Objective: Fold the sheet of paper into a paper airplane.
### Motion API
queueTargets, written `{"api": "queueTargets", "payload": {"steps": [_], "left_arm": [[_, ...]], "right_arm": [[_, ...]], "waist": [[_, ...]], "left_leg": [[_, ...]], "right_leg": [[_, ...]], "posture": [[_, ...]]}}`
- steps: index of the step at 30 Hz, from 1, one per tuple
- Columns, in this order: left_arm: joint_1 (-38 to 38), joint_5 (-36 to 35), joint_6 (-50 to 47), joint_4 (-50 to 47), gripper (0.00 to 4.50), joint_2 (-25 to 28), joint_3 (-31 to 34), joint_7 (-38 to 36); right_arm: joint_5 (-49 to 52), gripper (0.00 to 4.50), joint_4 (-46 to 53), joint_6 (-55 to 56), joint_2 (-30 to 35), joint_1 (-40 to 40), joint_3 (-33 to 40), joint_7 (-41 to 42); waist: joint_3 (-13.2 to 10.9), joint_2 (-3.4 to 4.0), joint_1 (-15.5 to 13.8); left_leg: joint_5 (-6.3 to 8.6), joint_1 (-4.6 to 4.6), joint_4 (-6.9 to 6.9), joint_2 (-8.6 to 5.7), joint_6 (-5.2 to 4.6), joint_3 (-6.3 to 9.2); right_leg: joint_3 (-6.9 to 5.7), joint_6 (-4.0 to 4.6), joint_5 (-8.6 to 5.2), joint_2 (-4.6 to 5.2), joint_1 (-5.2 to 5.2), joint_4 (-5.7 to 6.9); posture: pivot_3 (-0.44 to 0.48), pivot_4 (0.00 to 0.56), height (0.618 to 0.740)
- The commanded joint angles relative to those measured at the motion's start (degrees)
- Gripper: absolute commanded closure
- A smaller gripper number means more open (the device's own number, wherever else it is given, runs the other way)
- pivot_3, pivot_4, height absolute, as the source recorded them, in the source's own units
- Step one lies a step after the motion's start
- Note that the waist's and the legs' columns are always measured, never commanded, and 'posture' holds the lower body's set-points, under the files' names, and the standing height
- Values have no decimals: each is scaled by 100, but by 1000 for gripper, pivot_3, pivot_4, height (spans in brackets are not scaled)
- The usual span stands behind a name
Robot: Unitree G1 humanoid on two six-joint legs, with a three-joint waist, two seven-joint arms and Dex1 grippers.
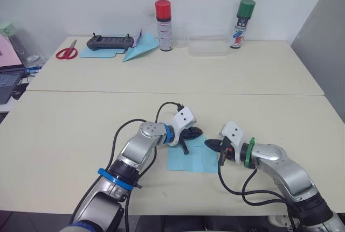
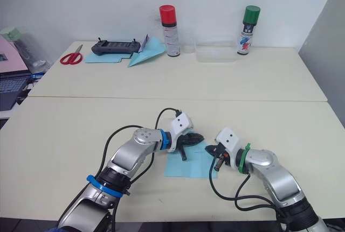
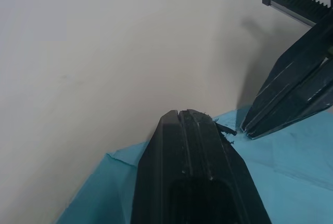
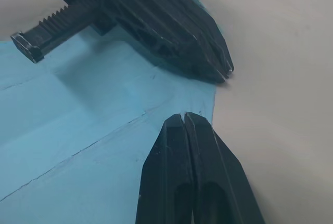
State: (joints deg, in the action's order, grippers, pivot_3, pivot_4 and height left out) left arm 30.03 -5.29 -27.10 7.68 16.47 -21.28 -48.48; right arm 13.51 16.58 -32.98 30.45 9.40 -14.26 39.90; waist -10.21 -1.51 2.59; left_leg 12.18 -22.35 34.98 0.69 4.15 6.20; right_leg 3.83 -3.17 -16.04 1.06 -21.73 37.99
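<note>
— What do you have on the far bench, from the left?

— I see red-handled scissors (image 1: 66,53), then a black handheld controller (image 1: 110,41) resting on a wide flat light-blue sheet (image 1: 96,53), with a light-blue paper dart (image 1: 141,47) just to its right. Next a spray can with a red cap (image 1: 163,25), a clear plastic tray (image 1: 208,47), and a spray can with a green cap (image 1: 242,23).

— And the task paper?

— The sheet of paper (image 1: 194,159) lies flat on the near bench, creased, between my two arms. The left gripper (image 1: 195,132) rests on its far edge, jaws pressed together with nothing between them. The right gripper (image 1: 210,144) sits at the sheet's far right corner, jaws also closed and empty, tip down on the paper.

— How close are the two?

— Their tips nearly meet over that corner. In the right wrist view a crease line runs diagonally across the sheet just beside my right fingers (image 4: 182,151).
</note>
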Motion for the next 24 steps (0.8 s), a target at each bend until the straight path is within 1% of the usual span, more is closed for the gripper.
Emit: {"api": "queueTargets", "payload": {"steps": [1,8,12,18,19,21,22,24], "left_arm": [[89,105,74,63,4500,16,-81,-40],[102,441,208,468,4500,175,-47,217],[180,556,283,704,4500,199,103,556],[213,464,421,813,4500,266,415,754],[215,417,556,794,4500,250,521,797],[231,48,674,637,4500,120,980,901],[248,-208,615,504,4500,64,1271,942],[238,-532,456,254,4500,120,1639,894]], "right_arm": [[-128,4454,6,-93,50,-115,-18,-71],[-139,4454,37,-114,52,-162,-12,-97],[-158,4454,26,-103,45,-168,-25,-85],[-180,4454,-55,-80,43,-116,-27,-56],[-182,4454,-55,-79,42,-114,-28,-52],[-188,4454,-54,-78,38,-106,-35,-44],[-189,4454,-61,-79,34,-96,-36,-39],[-191,4454,-84,-74,29,-73,-35,-25]], "waist": [[0,0,-2],[1,0,-6],[2,0,-5],[2,0,10],[1,0,11],[1,0,15],[-1,-1,16],[-3,-5,16]], "left_leg": [[0,0,0,0,0,0],[0,2,0,0,0,0],[0,14,1,0,0,0],[0,37,0,0,0,0],[0,37,0,0,0,0],[0,36,0,0,0,-1],[0,35,0,0,0,-1],[0,32,0,1,0,2]], "right_leg": [[0,0,0,0,0,0],[0,0,0,0,3,-1],[0,0,0,0,14,-1],[1,0,0,0,32,-1],[1,0,0,0,32,-1],[1,0,0,0,31,-1],[1,0,0,0,30,-1],[-2,0,0,1,27,-1]], "posture": [[0,150,740],[0,150,740],[0,150,740],[0,150,740],[0,150,740],[0,150,740],[0,150,740],[0,150,740]]}}
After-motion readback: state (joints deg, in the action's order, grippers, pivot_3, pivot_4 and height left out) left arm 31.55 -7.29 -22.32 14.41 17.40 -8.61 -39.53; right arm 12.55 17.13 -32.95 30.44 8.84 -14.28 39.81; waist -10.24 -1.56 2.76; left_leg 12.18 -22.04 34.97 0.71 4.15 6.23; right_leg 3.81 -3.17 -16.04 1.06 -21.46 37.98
